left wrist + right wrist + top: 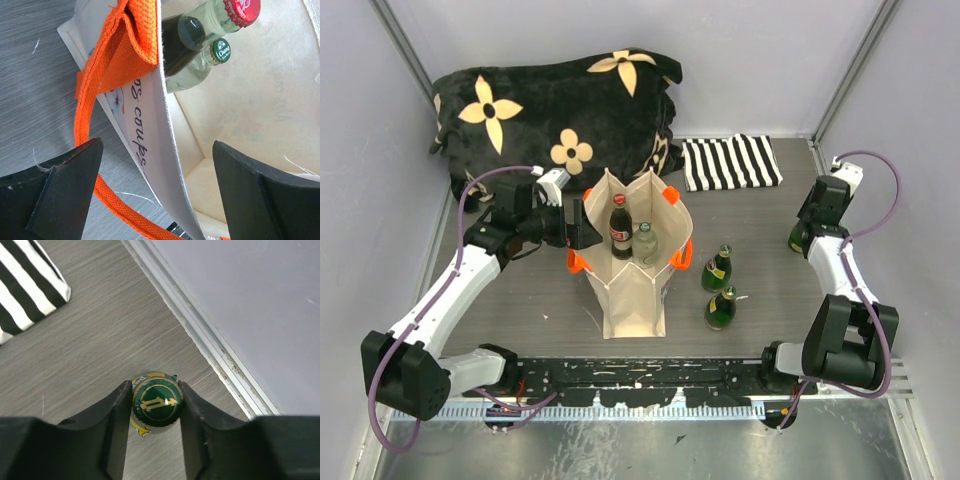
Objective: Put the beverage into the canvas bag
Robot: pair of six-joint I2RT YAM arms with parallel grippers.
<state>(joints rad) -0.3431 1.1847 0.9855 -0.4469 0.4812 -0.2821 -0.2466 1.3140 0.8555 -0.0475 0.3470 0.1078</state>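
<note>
Your right gripper (155,395) is clenched on the cap of a green bottle (156,406), with a finger pressed against each side of the cap. The cap is dark green with a gold mark across it, and a sliver of yellow label shows just beneath. The bottle stands upright on the table (540,300), close to the rail along the right wall and well apart from the canvas bag (632,295). Its long axis is vertical, so the cap points straight up at the wrist camera (in the top view the arm hides most of it).

The bag stands near the middle of the table with its mouth open upward. It is beige cloth with orange handles (107,65) and dark script printed on its outer side. Inside it, a red-capped bottle (620,225) and a paler bottle with a green cap (645,240) stand side by side.

Your left gripper (157,150) is released, jaws wide, straddling the bag's left wall beside a handle. One finger is outside the bag and one inside, and neither visibly touches the cloth.

Two more green bottles (718,268) (722,308) stand just to the right of the bag, near each other. A striped cloth (730,162) lies at the far side, next to a black flowered cushion (550,110)
</note>
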